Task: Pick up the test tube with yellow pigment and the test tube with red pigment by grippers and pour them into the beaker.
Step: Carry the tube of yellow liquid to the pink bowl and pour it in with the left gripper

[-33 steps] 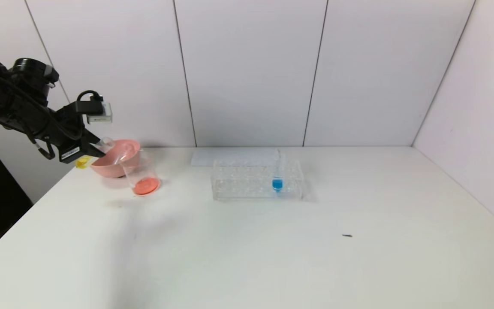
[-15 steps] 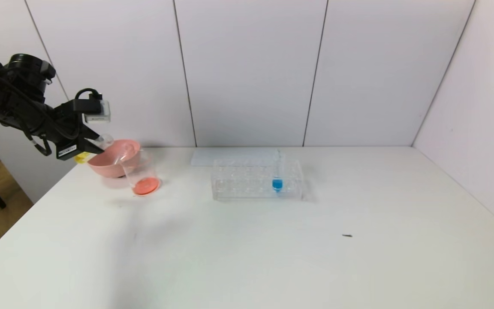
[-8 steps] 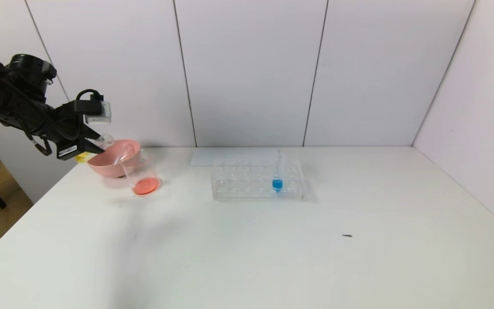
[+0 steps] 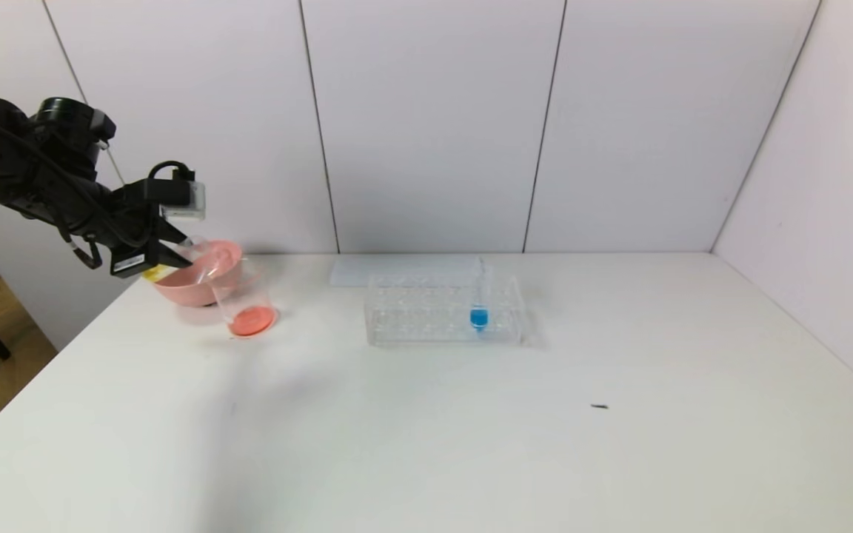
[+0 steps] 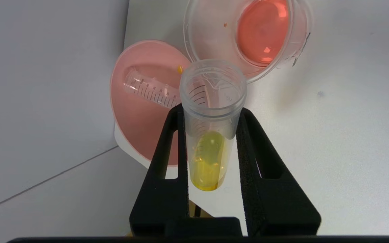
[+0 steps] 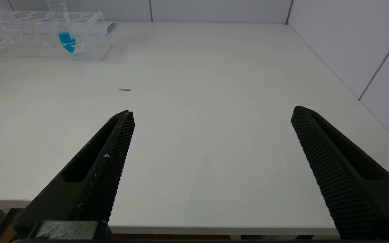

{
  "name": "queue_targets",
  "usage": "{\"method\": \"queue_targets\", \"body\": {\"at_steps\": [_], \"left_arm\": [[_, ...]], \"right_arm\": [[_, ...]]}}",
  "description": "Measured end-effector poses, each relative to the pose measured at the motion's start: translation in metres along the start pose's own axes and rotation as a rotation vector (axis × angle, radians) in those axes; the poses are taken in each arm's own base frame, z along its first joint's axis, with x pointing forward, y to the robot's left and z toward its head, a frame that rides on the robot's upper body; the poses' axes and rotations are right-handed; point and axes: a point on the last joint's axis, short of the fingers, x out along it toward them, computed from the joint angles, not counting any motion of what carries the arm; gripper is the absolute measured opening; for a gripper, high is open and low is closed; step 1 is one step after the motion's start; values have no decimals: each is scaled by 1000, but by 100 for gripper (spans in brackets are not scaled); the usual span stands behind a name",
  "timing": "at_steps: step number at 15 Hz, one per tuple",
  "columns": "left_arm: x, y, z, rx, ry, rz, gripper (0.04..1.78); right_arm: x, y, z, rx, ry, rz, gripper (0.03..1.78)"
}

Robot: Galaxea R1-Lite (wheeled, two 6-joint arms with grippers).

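Because the left gripper [image 5: 211,135] is clamped on the slim clear test tube with yellow pigment [image 5: 211,135] over the pink bowl [image 5: 140,121], beside the small clear beaker [image 5: 248,37] holding red-orange liquid, tipping now would likely spill yellow into the bowl. Its yellow plug sits at the rounded bottom; an empty graduated tube [image 5: 150,92] lies in the bowl. Parked low, the right gripper [image 6: 211,116] gapes wide.
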Motion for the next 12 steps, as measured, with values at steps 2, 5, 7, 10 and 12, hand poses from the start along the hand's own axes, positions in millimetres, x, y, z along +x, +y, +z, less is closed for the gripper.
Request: {"method": "queue_targets", "body": {"at_steps": [2,5,7,10,12], "left_arm": [[0,0,0,17,6,-5,45],[0,1,-1,54,45,5,45],[1,2,-1,69,62,13,45],[4,2,3,99,97,16,45],[7,2,7,109,95,18,45]], "right_arm": [[0,0,0,0,0,0,170],[0,0,0,0,0,0,170],[0,0,0,0,0,0,170],[0,0,0,0,0,0,170],[0,0,0,0,0,0,170]]}}
